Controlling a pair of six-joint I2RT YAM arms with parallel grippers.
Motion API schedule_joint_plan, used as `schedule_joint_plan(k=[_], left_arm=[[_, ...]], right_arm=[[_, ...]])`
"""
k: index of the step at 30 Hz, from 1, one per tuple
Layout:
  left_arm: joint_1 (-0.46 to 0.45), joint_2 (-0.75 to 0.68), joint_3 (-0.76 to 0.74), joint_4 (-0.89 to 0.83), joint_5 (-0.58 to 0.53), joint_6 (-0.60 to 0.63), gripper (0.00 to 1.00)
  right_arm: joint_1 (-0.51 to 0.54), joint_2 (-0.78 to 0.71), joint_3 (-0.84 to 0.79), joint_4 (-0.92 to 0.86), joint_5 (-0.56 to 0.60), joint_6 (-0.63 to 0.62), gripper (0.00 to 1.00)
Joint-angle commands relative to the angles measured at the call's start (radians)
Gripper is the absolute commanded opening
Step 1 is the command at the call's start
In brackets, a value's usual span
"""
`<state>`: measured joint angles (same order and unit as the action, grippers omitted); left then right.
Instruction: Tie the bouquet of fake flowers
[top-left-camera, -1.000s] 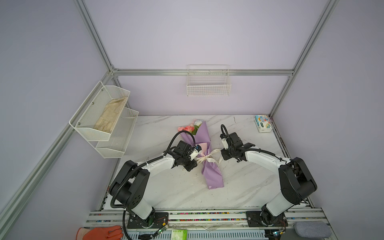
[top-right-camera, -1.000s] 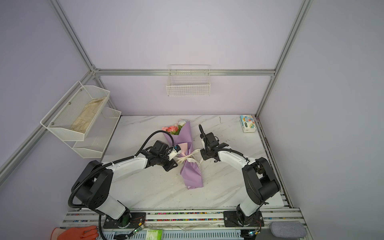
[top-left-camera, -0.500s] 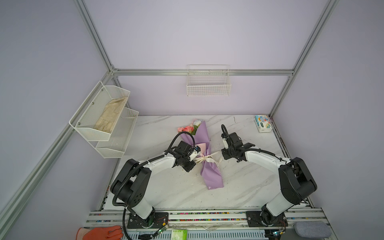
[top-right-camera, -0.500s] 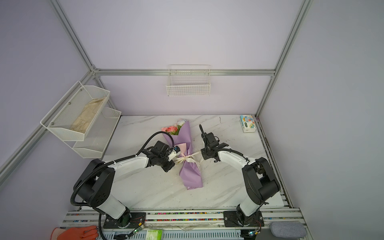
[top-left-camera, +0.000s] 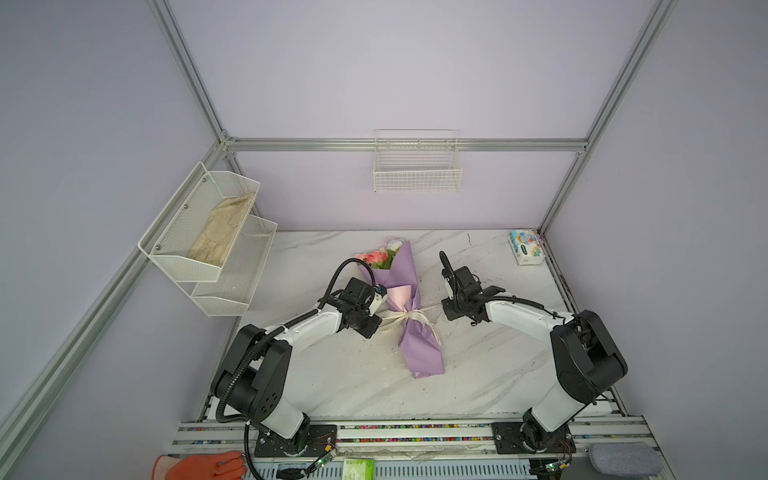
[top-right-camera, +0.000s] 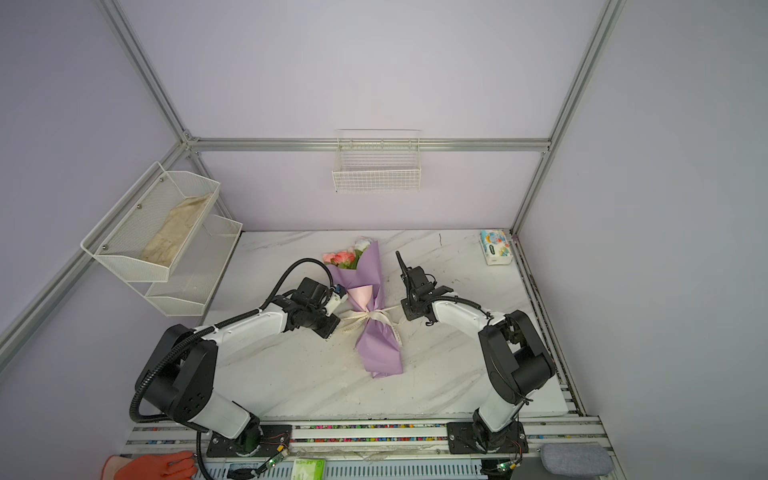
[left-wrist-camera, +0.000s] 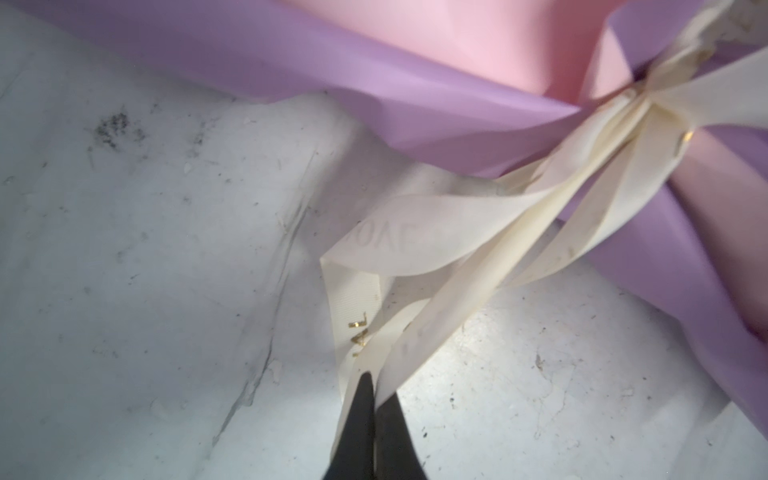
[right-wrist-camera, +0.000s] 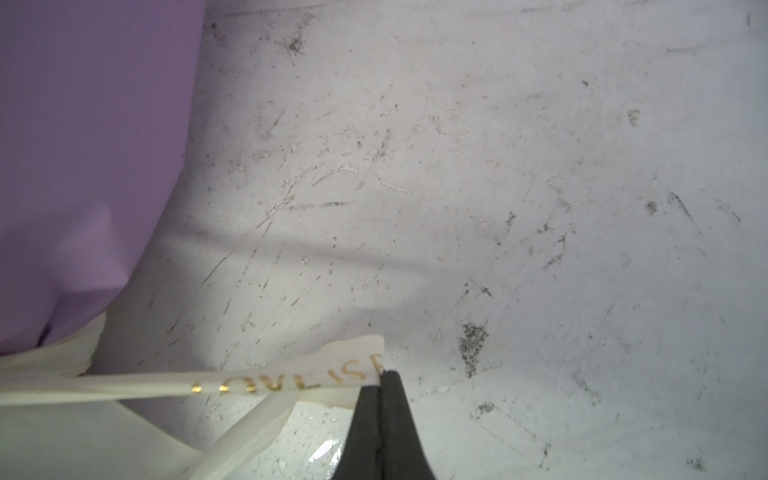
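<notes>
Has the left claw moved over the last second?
Yes. The left claw has drawn slightly left, away from the bouquet and toward the wall rack, shut on the ribbon.

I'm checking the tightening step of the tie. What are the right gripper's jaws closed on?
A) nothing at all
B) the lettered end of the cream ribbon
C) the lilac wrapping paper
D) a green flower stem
B: in the right wrist view the right gripper has its jaws shut on the gold-lettered end of the cream ribbon, away from the lilac paper of the bouquet of fake flowers.
</notes>
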<state>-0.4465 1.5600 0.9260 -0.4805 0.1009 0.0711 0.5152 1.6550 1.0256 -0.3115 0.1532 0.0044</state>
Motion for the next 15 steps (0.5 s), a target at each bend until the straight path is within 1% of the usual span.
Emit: schedule_joint_plan(k=[1,4,10,15], left_arm=[[0.062,-0.030,0.033,-0.131,-0.129,-0.031,0.00],[0.067,-0.035,0.027,-0.135,-0.134,-0.030,0.00],[0.081,-0.054,0.021,-0.139,-0.153,-0.045,0.00],[0.091,-0.057,0.022,-0.168,-0.211,-0.062,0.00]], right_arm=[[-0.050,-0.014,0.017,-0.053,0.139,-0.002,0.00],[-0.050,-0.024,0.014,-0.054,0.113,-0.009,0.00],[-0.052,-0.026,0.013,-0.054,0.128,-0.007,0.00],[-0.052,-0.021,0.018,-0.063,0.148,-0.006,0.00]])
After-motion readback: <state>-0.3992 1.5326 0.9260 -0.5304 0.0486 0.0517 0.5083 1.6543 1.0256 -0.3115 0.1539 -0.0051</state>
